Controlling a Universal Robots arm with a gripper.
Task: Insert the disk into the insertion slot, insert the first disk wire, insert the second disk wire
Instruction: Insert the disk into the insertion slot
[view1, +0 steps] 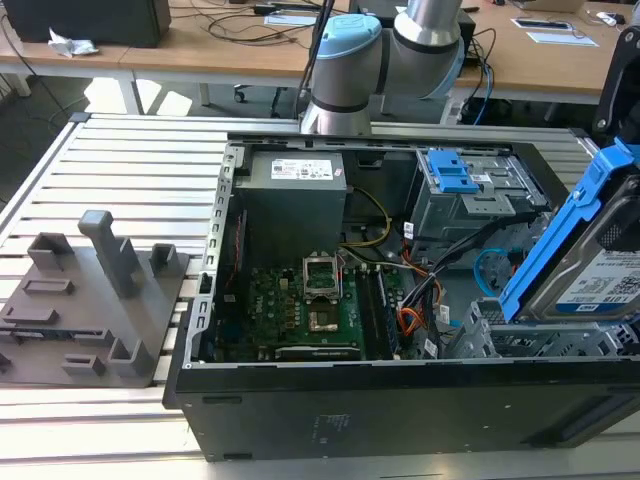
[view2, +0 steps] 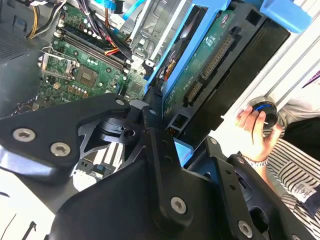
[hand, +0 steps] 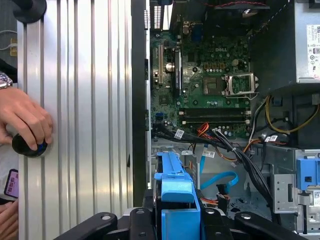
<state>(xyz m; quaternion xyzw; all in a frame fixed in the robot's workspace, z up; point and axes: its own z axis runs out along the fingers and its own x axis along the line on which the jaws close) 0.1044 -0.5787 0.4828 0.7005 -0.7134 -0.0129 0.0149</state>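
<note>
At the insertion slot (view1: 505, 338), tilted disk (view1: 590, 262)

Disk (view1: 600, 265): silver metal is showing beside a glossy white-and-blue paper label; the carrier around it is looking like smooth, bright blue plastic.
Insertion slot (view1: 540, 345): grey perforated sheet metal is looking bare and dull.
Gripper (hand: 177, 220): black links are looking matt, with small bright metal bolts glinting.
Computer case (view1: 400, 410): black painted sheet metal is giving off a faint satin sheen.
Table (view1: 130, 160): ribbed aluminium slats are shining, smooth and pale.
Fixture block (view1: 90, 300): grey plastic is looking matt and slightly grainy.
Desk (view1: 210, 48): a smooth wood-toned top is catching daylight.
</note>
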